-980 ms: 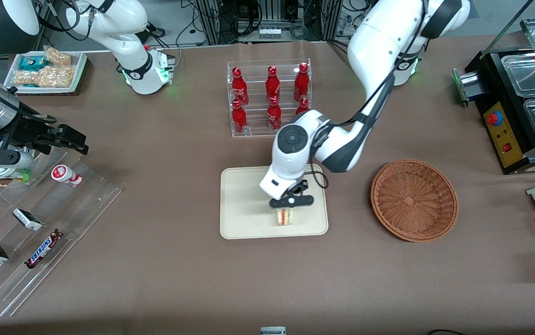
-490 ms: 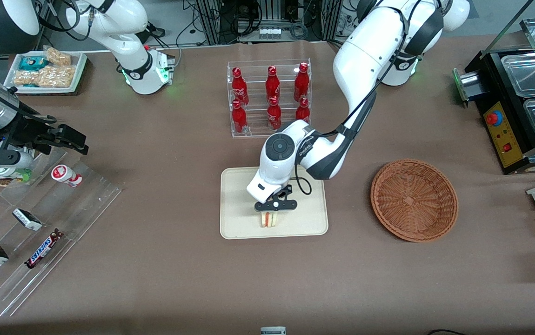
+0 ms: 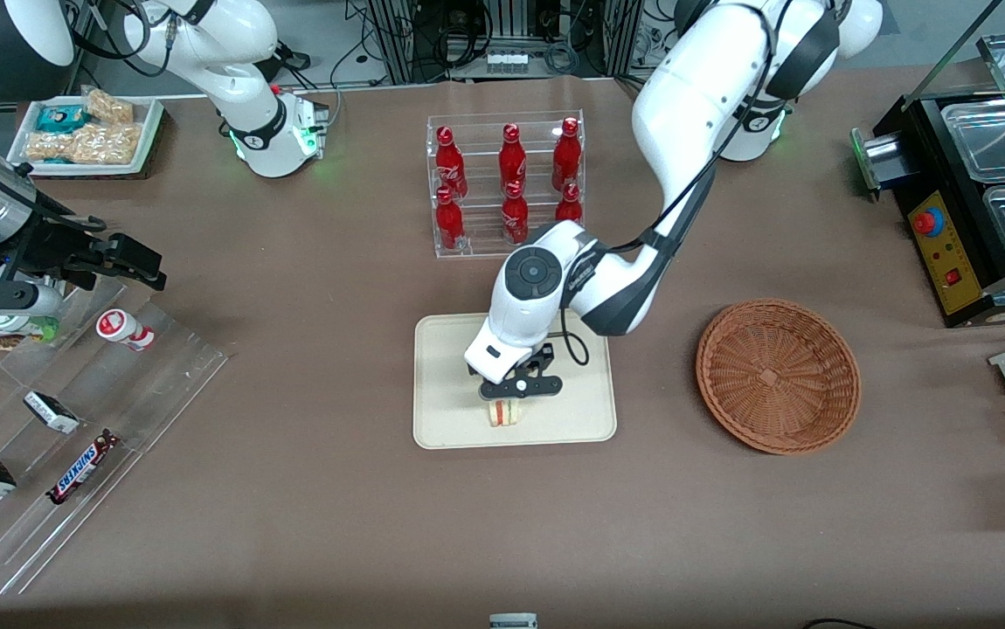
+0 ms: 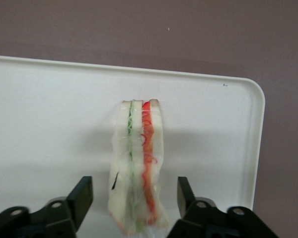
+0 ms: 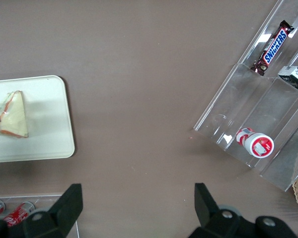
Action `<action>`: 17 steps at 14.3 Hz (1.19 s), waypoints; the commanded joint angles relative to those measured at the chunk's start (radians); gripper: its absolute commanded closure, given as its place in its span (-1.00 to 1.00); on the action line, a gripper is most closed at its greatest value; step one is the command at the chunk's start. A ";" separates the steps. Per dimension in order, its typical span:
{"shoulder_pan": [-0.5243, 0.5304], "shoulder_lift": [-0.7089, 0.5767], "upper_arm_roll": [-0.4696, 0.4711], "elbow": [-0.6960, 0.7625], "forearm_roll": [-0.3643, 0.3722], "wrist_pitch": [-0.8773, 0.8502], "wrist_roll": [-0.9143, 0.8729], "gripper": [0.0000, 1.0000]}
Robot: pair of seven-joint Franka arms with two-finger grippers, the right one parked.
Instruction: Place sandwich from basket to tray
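The fingers (image 4: 82, 196) stand parted, one on each side of the sandwich (image 4: 137, 168), clear of both faces and holding nothing. It stands on the tray (image 3: 441, 419), well apart from the basket (image 3: 778, 376). It looks light, soft and slippery-wrapped; gripping the flat bread faces gently would suit.

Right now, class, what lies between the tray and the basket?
Only bare brown tablecloth, as the front view shows, separates tray from basket. The open hand hovers over the sandwich.
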 commanded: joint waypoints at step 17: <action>0.455 -0.648 0.006 -0.391 0.032 -0.413 0.357 -1.00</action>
